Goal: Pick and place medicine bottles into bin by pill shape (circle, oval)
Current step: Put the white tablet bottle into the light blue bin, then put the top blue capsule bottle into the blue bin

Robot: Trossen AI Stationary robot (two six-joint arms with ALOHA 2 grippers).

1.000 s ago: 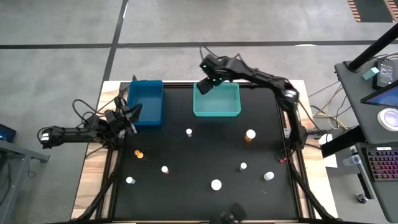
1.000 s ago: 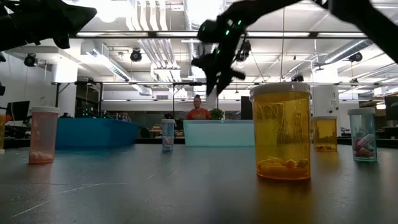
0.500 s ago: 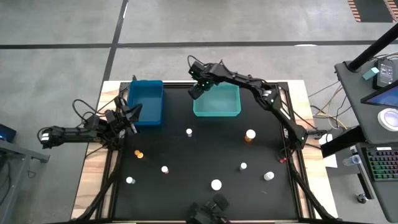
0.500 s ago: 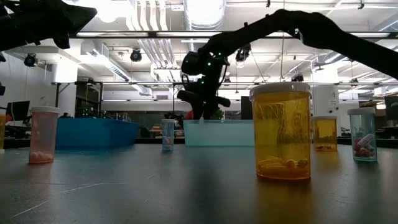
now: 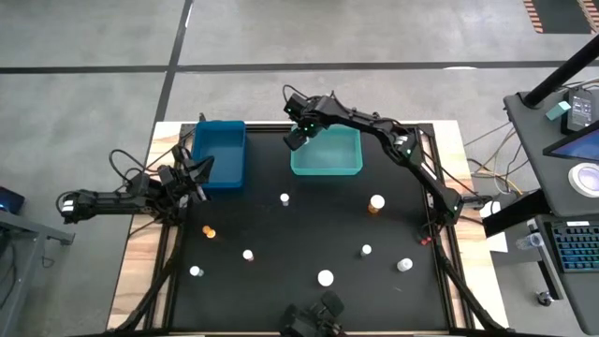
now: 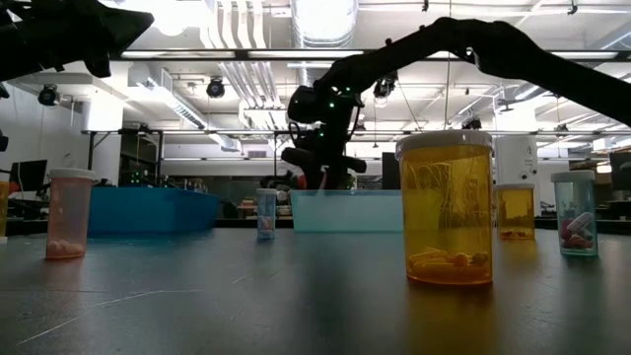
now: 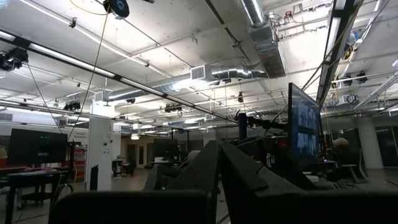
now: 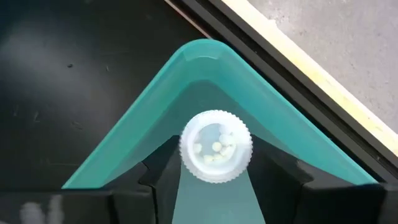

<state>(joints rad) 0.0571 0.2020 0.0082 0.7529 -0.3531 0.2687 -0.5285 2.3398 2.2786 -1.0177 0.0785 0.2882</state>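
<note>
High view is showing the right gripper (image 5: 296, 134) hanging over the far left corner of the teal bin (image 5: 327, 168), its fingers clasping a white-capped medicine bottle (image 8: 216, 146), while the left gripper (image 5: 192, 177), pressed closed, is waiting beside the blue bin (image 5: 219, 154).

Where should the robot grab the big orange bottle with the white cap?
Probably around the round sides of the upright amber plastic bottle with the white cap, just under the cap, coming straight down from above. It stands alone on the black table, so fingers fit either side.
</note>
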